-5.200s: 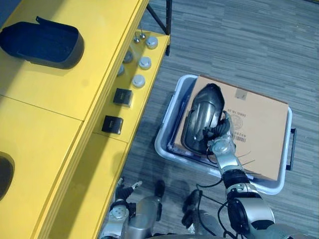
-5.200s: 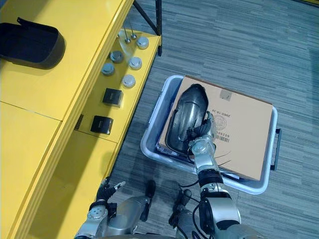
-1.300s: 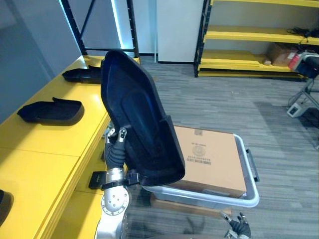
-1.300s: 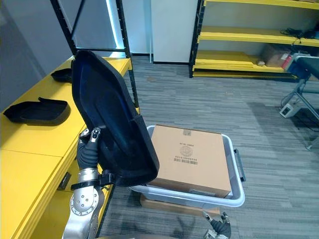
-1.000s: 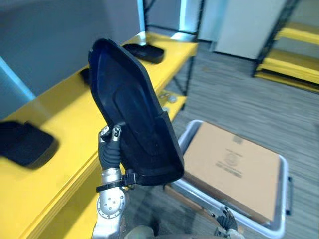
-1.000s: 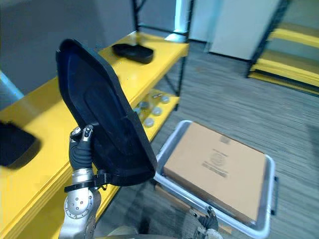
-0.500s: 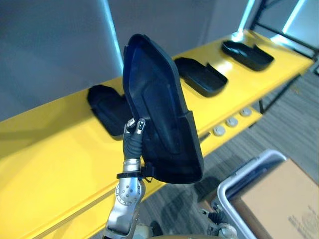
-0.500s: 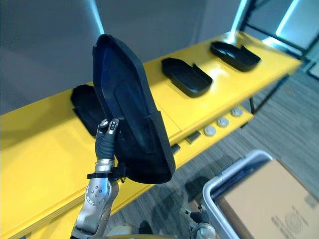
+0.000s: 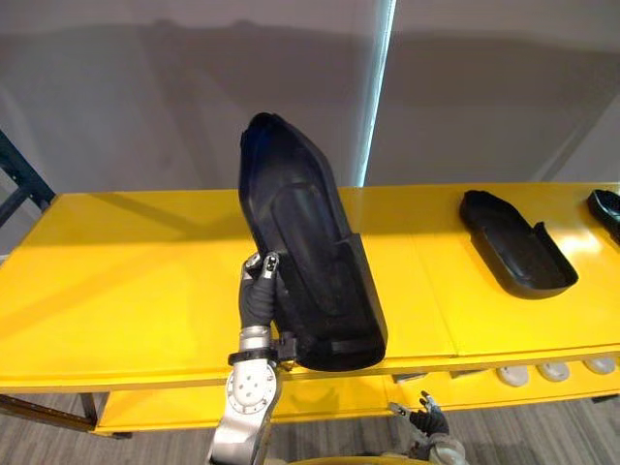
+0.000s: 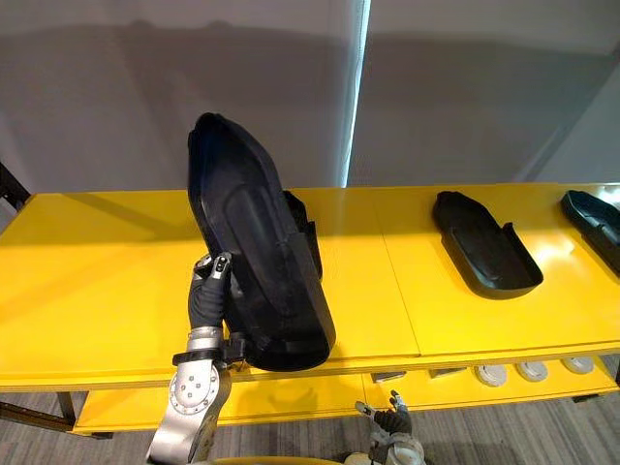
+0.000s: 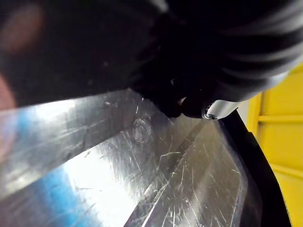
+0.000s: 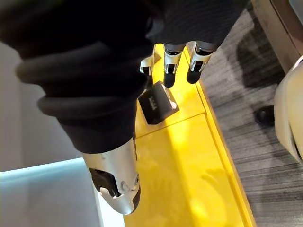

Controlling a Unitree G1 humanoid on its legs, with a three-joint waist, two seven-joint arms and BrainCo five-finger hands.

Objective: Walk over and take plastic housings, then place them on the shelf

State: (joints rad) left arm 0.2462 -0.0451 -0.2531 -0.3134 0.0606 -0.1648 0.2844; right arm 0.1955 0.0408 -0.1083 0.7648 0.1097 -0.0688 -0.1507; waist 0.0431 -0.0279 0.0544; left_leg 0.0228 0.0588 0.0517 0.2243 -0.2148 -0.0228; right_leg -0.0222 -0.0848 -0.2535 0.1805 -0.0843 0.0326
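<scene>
A large black plastic housing (image 9: pixel 305 262) stands upright in front of the yellow shelf top (image 9: pixel 126 281), its hollow side toward me. My left hand (image 9: pixel 260 291) is shut on its lower left edge, held just above the shelf's front edge. The left wrist view looks from very close onto the housing's glossy surface (image 11: pixel 142 179), with a fingertip (image 11: pixel 213 108) against it. My right hand (image 10: pixel 390 415) hangs low below the shelf edge, its fingers (image 12: pixel 170 61) straight and holding nothing.
Two more black housings lie on the shelf top to the right (image 9: pixel 513 242) (image 10: pixel 591 218), and one lies behind the held one (image 10: pixel 302 225). Round white pieces (image 9: pixel 552 371) and a small black box (image 12: pixel 157 101) sit on the lower shelf. The shelf top's left half is bare.
The camera has swung to face the shelf squarely, and the crate with the cardboard box has left the view. My left hand keeps the housing upright; the right hand stays low.
</scene>
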